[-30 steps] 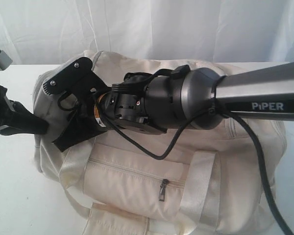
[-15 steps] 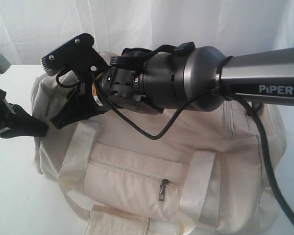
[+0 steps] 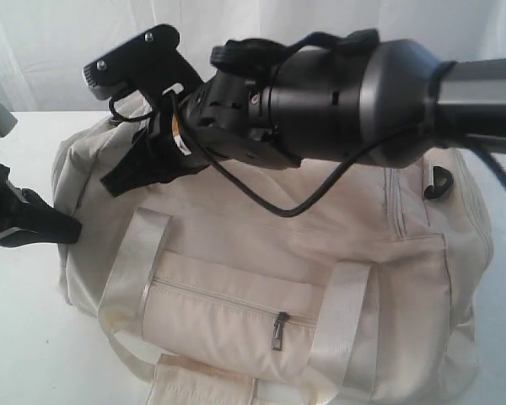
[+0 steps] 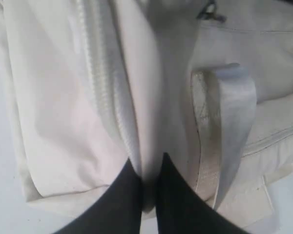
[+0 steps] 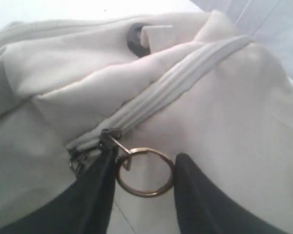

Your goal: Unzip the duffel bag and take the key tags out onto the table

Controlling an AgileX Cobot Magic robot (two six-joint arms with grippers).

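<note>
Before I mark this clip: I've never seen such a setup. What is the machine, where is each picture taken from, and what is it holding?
It is a two-armed robot. The wide picture comes from a camera off the arms; the other two sit on the wrists, looking along each hand. A cream duffel bag lies on a white table. The left hand pinches a fold of the bag's fabric at its end. The right hand grips a metal ring on the pull of the top zipper, which looks closed here. No key tags show.
</note>
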